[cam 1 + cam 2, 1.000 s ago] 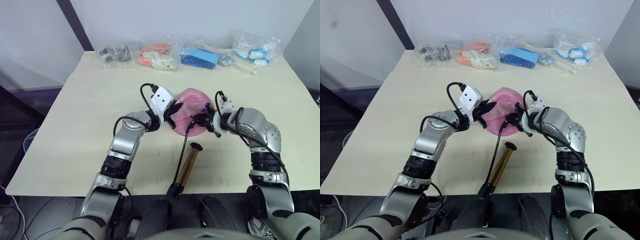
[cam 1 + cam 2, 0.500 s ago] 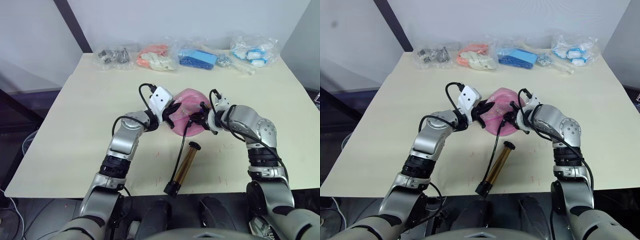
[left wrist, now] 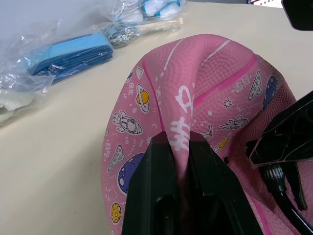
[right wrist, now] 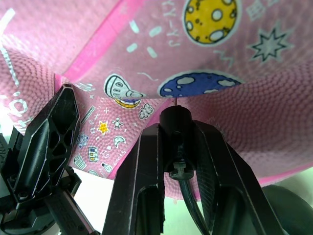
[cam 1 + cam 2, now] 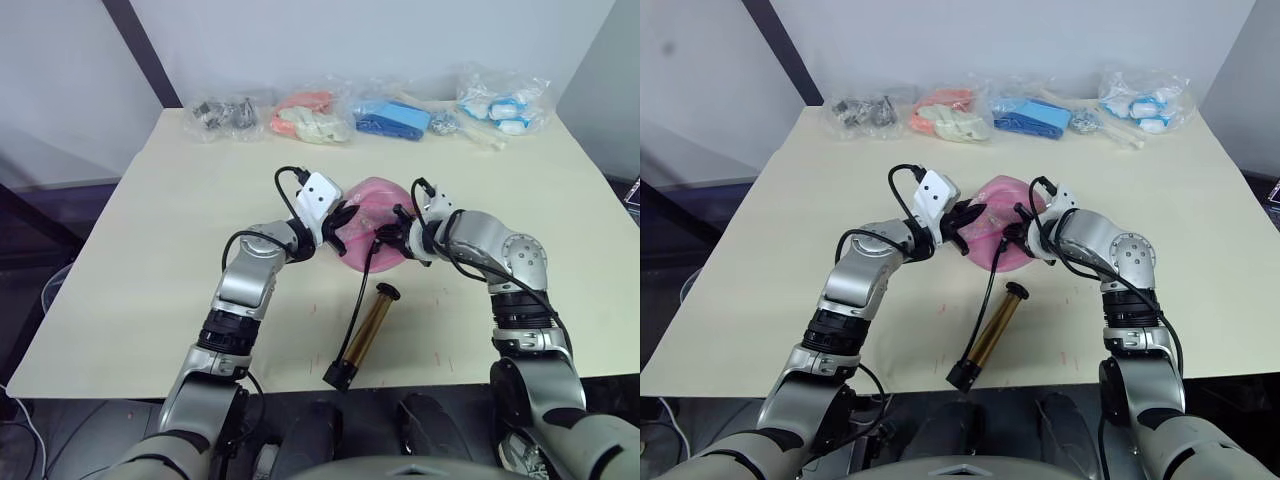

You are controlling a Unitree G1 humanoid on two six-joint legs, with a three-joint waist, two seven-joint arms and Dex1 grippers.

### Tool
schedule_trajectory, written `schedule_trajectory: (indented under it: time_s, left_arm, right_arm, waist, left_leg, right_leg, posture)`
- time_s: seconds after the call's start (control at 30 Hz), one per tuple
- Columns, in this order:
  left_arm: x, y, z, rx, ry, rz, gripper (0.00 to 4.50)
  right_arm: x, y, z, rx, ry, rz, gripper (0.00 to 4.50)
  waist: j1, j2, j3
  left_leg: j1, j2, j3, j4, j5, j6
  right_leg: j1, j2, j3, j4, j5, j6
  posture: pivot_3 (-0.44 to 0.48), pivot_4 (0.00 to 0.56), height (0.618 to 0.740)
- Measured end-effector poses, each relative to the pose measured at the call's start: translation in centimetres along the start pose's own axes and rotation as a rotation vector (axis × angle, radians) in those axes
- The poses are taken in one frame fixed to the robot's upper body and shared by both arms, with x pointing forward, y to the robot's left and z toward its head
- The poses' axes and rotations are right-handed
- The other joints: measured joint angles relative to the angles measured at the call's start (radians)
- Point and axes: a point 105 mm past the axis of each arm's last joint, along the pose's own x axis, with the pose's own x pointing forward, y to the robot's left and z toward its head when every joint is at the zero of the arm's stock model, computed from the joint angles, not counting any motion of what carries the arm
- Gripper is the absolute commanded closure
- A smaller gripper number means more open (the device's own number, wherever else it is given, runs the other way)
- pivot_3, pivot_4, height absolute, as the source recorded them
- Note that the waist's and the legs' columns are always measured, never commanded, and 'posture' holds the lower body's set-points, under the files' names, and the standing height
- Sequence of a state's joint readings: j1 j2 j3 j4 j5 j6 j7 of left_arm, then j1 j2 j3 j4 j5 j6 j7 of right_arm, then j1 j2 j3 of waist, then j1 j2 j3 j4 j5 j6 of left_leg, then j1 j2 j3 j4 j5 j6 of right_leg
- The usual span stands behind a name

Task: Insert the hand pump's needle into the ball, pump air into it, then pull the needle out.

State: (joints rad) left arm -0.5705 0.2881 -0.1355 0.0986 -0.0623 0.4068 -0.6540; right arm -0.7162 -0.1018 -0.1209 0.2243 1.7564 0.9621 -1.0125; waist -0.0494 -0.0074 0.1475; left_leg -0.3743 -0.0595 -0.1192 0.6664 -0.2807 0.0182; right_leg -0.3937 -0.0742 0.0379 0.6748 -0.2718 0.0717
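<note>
Between both grippers: the ball (image 5: pixel 372 222).

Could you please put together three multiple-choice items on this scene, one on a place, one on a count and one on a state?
1. Where does the hand pump lie?
A. On the table's near side, in front of the ball
B. Among the bags at the far edge
C. On the floor

2. How many clear plastic bags line the table's far edge?
A. One
B. Four
C. Seven

3. What is the left gripper doing?
A. Hanging open above the table
B. Holding the pump's handle
C. Pinching a fold of the ball

Answers:
1. A, the gold cylinder lies between the ball and the table's near edge.
2. B, four bags sit in a row there.
3. C, the left wrist view shows both fingers shut on a ridge of pink rubber.
</note>
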Motion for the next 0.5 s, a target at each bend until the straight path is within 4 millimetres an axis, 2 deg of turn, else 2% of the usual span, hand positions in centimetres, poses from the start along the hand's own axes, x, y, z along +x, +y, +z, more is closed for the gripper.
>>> schedule_trajectory:
  time_s: [0.13, 0.27, 0.5]
  left_arm:
    - [-0.11, 0.12, -0.14, -0.005, 0.002, 0.006, 4.43]
    - [-0.11, 0.12, -0.30, -0.010, 0.005, 0.007, 4.43]
    - [-0.10, 0.11, -0.46, -0.020, 0.007, 0.009, 4.43]
  right_arm:
    - [0.28, 0.02, -0.13, 0.018, 0.009, 0.001, 4.17]
    - [0.66, -0.04, -0.46, 0.032, 0.025, -0.020, 4.17]
    - [0.94, 0.07, -0.64, 0.031, 0.046, -0.046, 4.17]
  waist:
    - [-0.003, 0.000, -0.002]
    - [-0.004, 0.000, -0.003]
    - [-0.004, 0.000, -0.007]
  left_leg:
    - [0.003, 0.003, 0.002, -0.002, 0.000, 0.000]
    - [0.016, 0.006, 0.003, -0.011, 0.000, 0.000]
    - [0.017, 0.007, 0.003, -0.013, 0.000, 0.000]
  right_leg:
    - [0.002, 0.002, 0.002, -0.002, 0.001, -0.001]
    - [0.014, 0.004, 0.002, -0.012, 0.001, -0.002]
    - [0.014, 0.005, 0.003, -0.013, 0.001, -0.002]
  posture:
    - [0.000, 0.150, 0.740]
    - [0.000, 0.150, 0.740]
    - [0.000, 0.150, 0.740]
